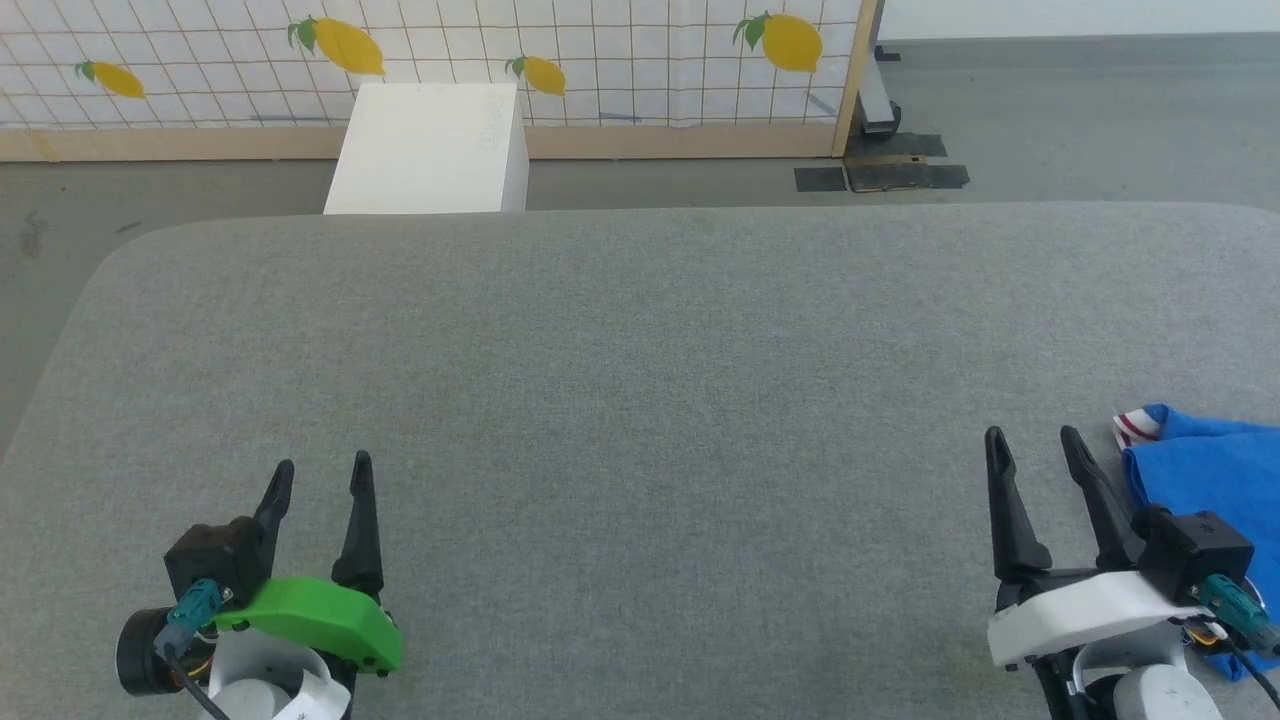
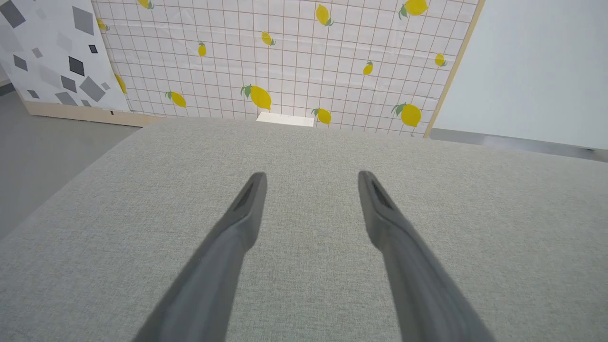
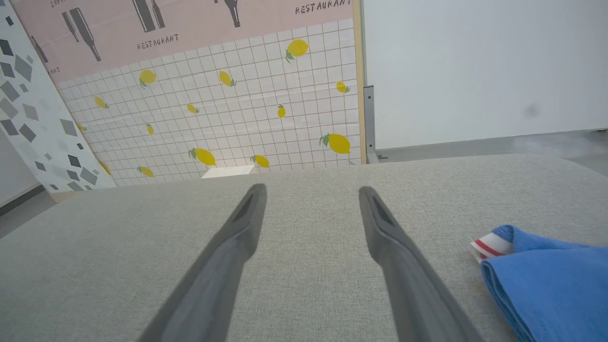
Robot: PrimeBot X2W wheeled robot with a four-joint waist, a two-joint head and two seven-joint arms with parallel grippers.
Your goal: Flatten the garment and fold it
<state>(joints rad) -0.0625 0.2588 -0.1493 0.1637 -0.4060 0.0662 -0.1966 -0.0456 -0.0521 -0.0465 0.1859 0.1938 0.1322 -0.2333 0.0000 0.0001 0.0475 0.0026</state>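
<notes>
The garment is a royal-blue bundle with a bit of white-and-red striped trim, lying at the near right edge of the grey table. In the right wrist view the garment sits to the right of my fingers, apart from them. My right gripper stands open just left of the cloth, holding nothing; the right gripper shows bare table between its fingers. Near the front left of the table, my left gripper is open and empty. The left gripper points across bare table.
A white box stands on the floor beyond the table's far edge. Behind it runs a lemon-patterned screen with a wooden frame. The table's left corner is rounded, with grey floor beside it.
</notes>
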